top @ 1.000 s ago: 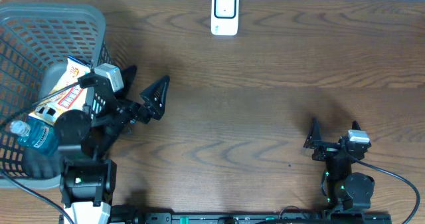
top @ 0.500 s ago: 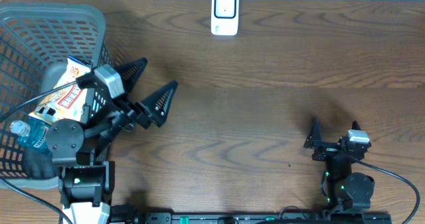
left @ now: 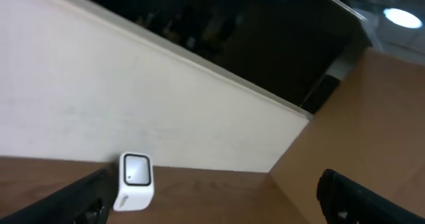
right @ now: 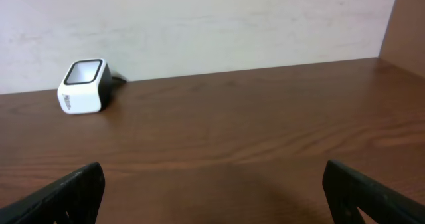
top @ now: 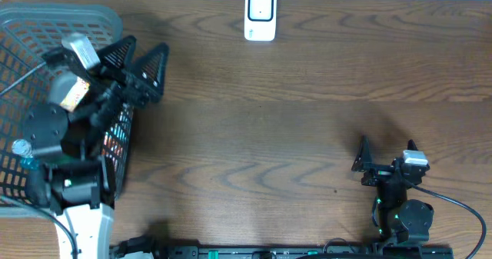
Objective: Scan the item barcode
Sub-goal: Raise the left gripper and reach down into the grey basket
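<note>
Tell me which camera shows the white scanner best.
Right wrist: the scanner appears whole, sharp and unobstructed, body and window both visible. Overhead shows it small, from above; left wrist catches it blurred and tilted.

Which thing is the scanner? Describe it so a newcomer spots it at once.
Start at the wooden table and follow its far edge, where it meets the pale wall. Near the middle of that edge, well right of the grey mesh basket, stands the scanner. It is a small white box with a dark-framed window on its face, standing alone on the wood.
</note>
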Tool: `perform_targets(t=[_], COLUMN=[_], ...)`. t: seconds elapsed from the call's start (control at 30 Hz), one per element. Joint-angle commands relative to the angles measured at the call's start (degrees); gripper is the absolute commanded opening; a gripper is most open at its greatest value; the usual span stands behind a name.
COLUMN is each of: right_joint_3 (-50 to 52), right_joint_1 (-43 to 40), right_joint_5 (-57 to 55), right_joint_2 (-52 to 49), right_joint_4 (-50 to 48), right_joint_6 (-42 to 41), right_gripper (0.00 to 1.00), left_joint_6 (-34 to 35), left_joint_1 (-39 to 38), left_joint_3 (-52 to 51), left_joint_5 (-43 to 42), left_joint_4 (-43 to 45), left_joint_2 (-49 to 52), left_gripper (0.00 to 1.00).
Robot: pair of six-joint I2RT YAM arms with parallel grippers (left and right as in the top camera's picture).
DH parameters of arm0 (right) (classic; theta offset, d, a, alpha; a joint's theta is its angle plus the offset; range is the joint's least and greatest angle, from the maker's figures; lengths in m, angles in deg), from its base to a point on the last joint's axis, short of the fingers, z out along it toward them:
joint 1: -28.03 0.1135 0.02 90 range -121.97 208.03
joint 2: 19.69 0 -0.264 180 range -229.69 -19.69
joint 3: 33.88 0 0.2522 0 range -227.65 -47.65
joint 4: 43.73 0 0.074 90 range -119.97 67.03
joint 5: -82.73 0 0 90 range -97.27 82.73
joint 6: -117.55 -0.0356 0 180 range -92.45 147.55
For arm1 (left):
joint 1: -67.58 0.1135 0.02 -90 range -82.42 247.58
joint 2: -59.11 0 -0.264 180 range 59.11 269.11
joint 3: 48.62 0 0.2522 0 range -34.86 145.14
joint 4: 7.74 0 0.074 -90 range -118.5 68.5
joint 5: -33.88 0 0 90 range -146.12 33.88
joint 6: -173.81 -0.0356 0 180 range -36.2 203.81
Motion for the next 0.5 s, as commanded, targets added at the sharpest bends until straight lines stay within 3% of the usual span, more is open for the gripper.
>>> perform_targets(t=[0.0, 0.37, 0.47], right_joint_3=[0.1, 0.1, 0.1], right_joint_1=[-0.1, -0.1, -0.1], right_joint_5=[-0.1, -0.1, -0.1], right_joint_2=[0.3, 0.3, 0.3], right_joint_4=[0.2, 0.2, 0.2], right_joint_6=[-0.9, -0.9, -0.8], right_gripper=[0.99, 0.99, 0.99], left_joint_6=[1.9, 1.7, -1.5], left_joint_1=[0.4, 0.4, 0.4], left_joint_3=[2.3, 4.7, 4.7], left_joint_5=[0.3, 3.3, 1.6], left_joint_4=[0.0, 0.0, 0.0], left_joint_2=[2.1, 6.0, 6.1], left_gripper=[0.98, 0.98, 0.98])
